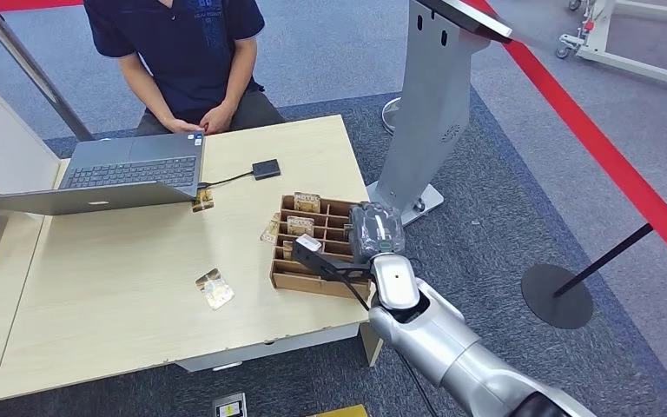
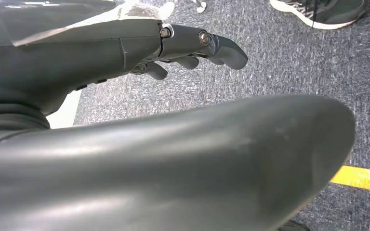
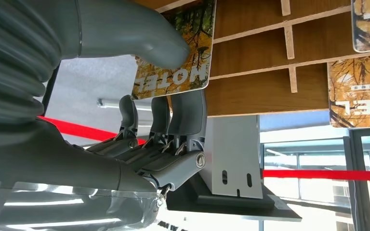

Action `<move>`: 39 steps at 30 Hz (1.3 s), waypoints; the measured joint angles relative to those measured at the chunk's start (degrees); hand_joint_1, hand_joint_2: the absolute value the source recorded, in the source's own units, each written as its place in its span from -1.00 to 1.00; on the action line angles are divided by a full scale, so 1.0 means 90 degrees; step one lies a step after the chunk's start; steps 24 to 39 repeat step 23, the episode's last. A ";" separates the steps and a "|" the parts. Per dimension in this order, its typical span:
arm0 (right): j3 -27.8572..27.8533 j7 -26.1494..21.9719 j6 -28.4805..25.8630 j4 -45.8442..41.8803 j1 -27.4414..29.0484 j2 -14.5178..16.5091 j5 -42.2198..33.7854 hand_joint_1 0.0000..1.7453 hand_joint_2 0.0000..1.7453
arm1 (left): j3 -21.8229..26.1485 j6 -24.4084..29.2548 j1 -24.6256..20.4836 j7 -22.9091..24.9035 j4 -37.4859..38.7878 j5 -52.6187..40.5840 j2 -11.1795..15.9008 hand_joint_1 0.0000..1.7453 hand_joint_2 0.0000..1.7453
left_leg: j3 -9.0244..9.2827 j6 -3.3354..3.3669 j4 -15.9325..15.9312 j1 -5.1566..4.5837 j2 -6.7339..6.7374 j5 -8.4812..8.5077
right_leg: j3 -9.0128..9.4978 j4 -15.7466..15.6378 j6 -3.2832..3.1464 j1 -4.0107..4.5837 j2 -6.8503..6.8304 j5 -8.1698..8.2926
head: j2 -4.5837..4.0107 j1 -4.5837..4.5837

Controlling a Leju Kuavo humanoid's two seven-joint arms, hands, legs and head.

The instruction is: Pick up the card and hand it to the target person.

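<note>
The right hand (image 3: pixel 139 96) had its thumb and fingers pinched on a card (image 3: pixel 176 53) printed "HOTEL" with autumn leaves, right at the wooden slotted box (image 1: pixel 308 269) near the table's (image 1: pixel 122 295) 4 o'clock corner. More HOTEL cards (image 1: pixel 307 201) stood in the slots. The left hand (image 2: pixel 188 45) hung over grey carpet, fingers loosely apart, holding nothing. A person (image 1: pixel 187 52) sat at 12 o'clock behind a laptop (image 1: pixel 126 169).
</note>
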 joint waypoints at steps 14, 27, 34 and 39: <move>-0.0072 -0.0076 0.0229 -0.0519 0.0121 -0.0035 -0.0203 0.51 1.00 | 0.0000 0.0000 0.0000 0.0022 0.0000 0.0023 -0.0007 -1.00 -1.00 | 0.0000 0.0000 0.0000 0.0000 0.0000 0.0000 | -0.0001 0.0000 0.0000 0.0000 0.0000 0.0000 | 0.0000 -0.0001; -0.0096 -0.0001 0.0342 -0.1335 0.0200 -0.0159 -0.0199 0.56 1.00 | 0.0000 0.0003 0.0003 0.0019 0.0000 0.0074 -0.0016 -1.00 -1.00 | 0.0000 0.0000 0.0000 0.0000 0.0001 0.0000 | -0.0001 0.0000 0.0000 0.0000 0.0000 0.0000 | 0.0000 0.0000; -0.0096 -0.0001 0.0342 -0.1335 0.0200 -0.0159 -0.0199 0.56 1.00 | 0.0000 0.0003 0.0003 0.0019 0.0000 0.0074 -0.0016 -1.00 -1.00 | 0.0000 0.0000 0.0000 0.0000 0.0001 0.0000 | -0.0001 0.0000 0.0000 0.0000 0.0000 0.0000 | 0.0000 0.0000; -0.0096 -0.0001 0.0342 -0.1335 0.0200 -0.0159 -0.0199 0.56 1.00 | 0.0000 0.0003 0.0003 0.0019 0.0000 0.0074 -0.0016 -1.00 -1.00 | 0.0000 0.0000 0.0000 0.0000 0.0001 0.0000 | -0.0001 0.0000 0.0000 0.0000 0.0000 0.0000 | 0.0000 0.0000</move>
